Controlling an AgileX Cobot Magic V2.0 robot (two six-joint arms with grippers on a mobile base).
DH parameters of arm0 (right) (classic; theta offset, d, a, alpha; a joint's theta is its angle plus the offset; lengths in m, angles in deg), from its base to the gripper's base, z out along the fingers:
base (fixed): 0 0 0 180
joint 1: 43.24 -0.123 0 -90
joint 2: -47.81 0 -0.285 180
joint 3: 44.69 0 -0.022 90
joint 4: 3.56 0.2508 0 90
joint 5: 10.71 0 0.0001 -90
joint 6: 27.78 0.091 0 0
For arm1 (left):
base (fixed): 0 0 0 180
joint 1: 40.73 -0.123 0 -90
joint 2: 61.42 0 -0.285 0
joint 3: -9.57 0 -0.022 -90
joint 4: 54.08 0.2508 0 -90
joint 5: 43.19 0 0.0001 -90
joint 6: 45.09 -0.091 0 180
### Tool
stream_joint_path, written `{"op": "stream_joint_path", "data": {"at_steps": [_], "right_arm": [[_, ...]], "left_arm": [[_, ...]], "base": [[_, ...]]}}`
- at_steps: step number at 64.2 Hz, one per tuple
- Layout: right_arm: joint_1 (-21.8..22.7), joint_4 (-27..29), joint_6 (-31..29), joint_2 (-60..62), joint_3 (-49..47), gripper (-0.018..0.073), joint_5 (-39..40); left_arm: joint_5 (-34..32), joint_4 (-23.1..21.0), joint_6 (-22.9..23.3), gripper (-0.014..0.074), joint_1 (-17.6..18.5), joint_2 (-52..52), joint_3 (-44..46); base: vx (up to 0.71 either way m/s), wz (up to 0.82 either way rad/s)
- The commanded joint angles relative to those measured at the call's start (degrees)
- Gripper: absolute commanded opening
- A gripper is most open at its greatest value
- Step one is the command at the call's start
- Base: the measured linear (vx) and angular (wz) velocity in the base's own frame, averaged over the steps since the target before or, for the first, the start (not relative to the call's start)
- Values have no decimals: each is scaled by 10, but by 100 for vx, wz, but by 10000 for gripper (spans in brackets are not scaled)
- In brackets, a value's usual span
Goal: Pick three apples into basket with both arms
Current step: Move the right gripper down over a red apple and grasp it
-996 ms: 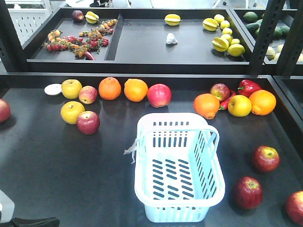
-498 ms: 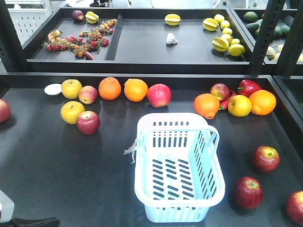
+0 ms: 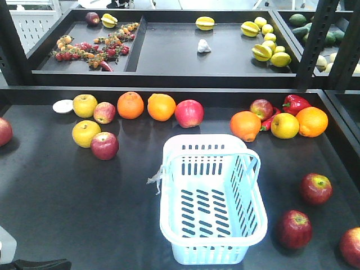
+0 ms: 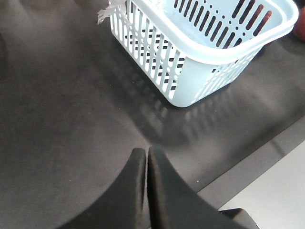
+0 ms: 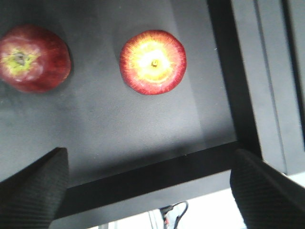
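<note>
The pale blue basket stands empty at the table's middle front. Three red apples lie to its right: one further back, one close to the basket's front corner, one at the frame edge. My left gripper is shut on nothing, hovering over bare table short of the basket's corner. My right gripper is wide open above the table's front lip, with two apples lying beyond its fingertips. Only part of my left gripper's body shows in the front view.
A back row holds oranges, yellow apples, more red apples and a red pepper. Another red apple lies left of the basket. Raised trays of small fruit stand behind. Black uprights flank the right side.
</note>
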Motion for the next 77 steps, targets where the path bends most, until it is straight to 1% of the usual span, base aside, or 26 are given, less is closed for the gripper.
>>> {"op": "stream_joint_path", "data": {"at_steps": [1,6,14,26,38,51,77], "right_arm": [[16,11,-32,-10,-18,643,25],[14,11,-37,-26,-18,642,45],[14,9,-19,-59,-18,638,88],[14,10,-19,-124,-18,634,118],[14,5,-19,-175,-18,627,142],[14,5,-4,-222,-18,624,170],[14,5,-2,-264,-18,612,197]], "left_arm": [[-35,-9,5,-8,2,1,15],[-35,-9,5,-8,2,1,15],[-35,-9,5,-8,2,1,15],[-33,-9,5,-8,2,1,15],[-33,-9,5,-8,2,1,15],[-33,-9,5,-8,2,1,15],[-33,-9,5,-8,2,1,15]], "base": [[0,0],[0,0],[0,0],[0,0],[0,0],[0,0],[0,0]]}}
